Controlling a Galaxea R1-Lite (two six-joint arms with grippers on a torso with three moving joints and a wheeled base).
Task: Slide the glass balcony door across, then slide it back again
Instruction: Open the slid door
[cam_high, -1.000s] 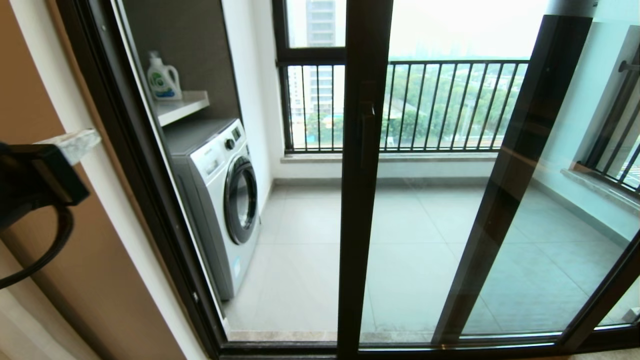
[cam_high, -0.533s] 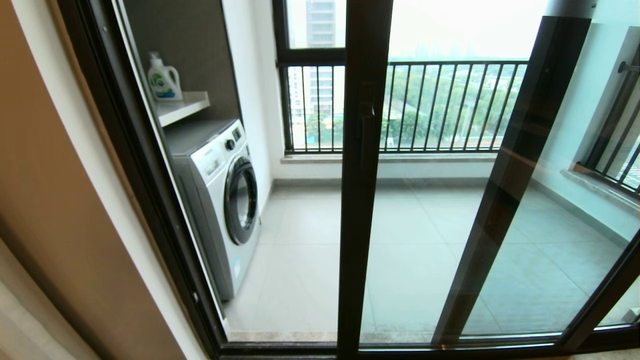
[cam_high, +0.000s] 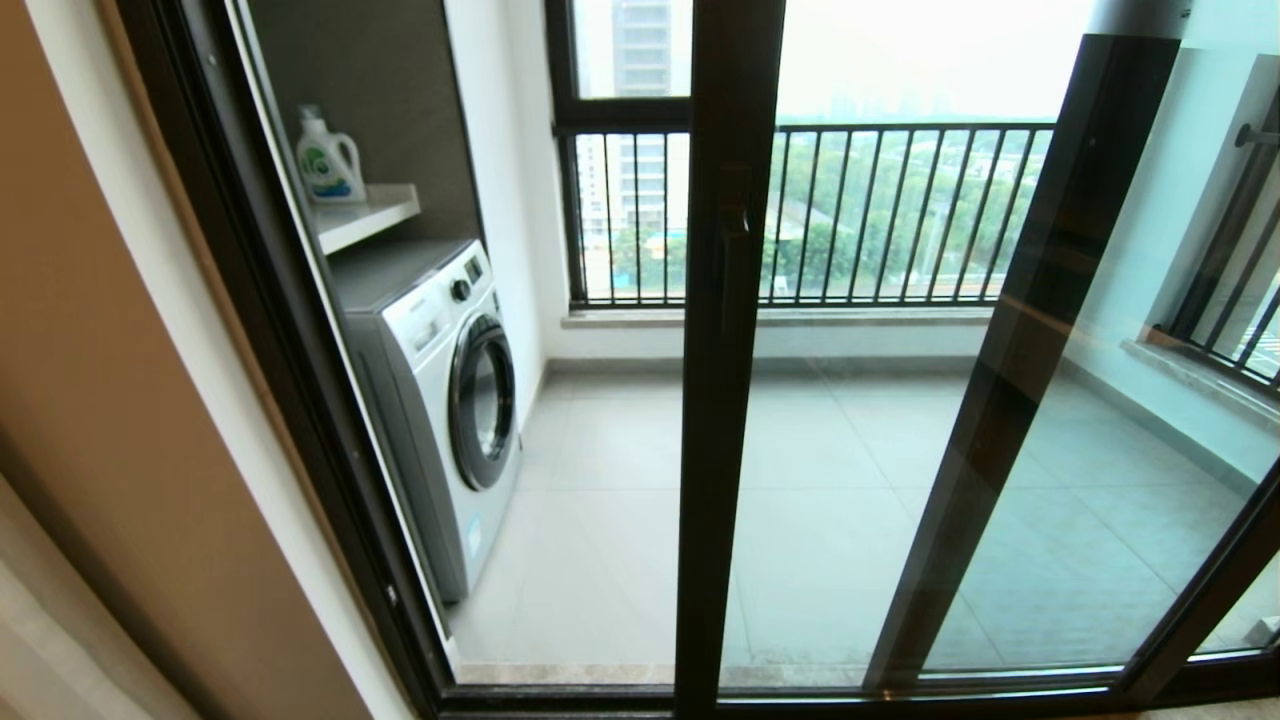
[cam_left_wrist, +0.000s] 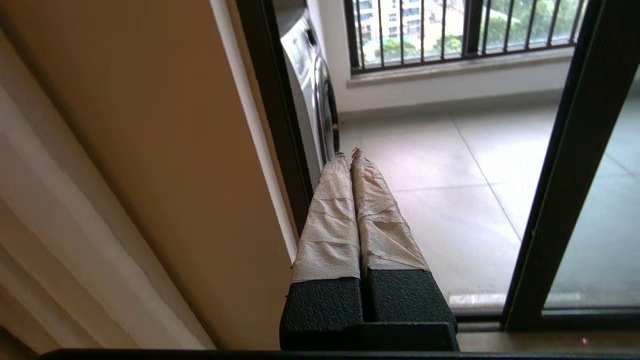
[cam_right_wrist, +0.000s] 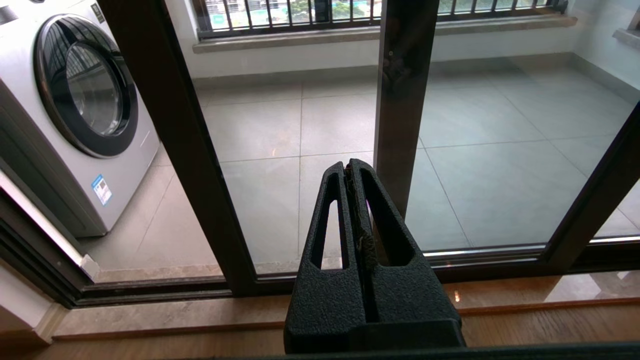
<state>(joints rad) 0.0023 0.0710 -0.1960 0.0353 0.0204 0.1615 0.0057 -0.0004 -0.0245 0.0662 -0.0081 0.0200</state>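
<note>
Two grippers pressed shut, gripping nothing, both short of the glass balcony door.

Left gripper low by the wall edge, open floor past its tips; right gripper facing a dark upright, seemingly the door's, apart from it. Handle on the leading stile.

The left gripper has a black, grainy-textured block at its base; its two long fingers are wrapped in creased beige-white tape laid in overlapping bands, tapering to frayed tips. The right gripper is bare, of the same rough black material; each finger is a tapered wedge with a long slot cut through it; a thin strip of worn padding shows along the seam between them.
</note>
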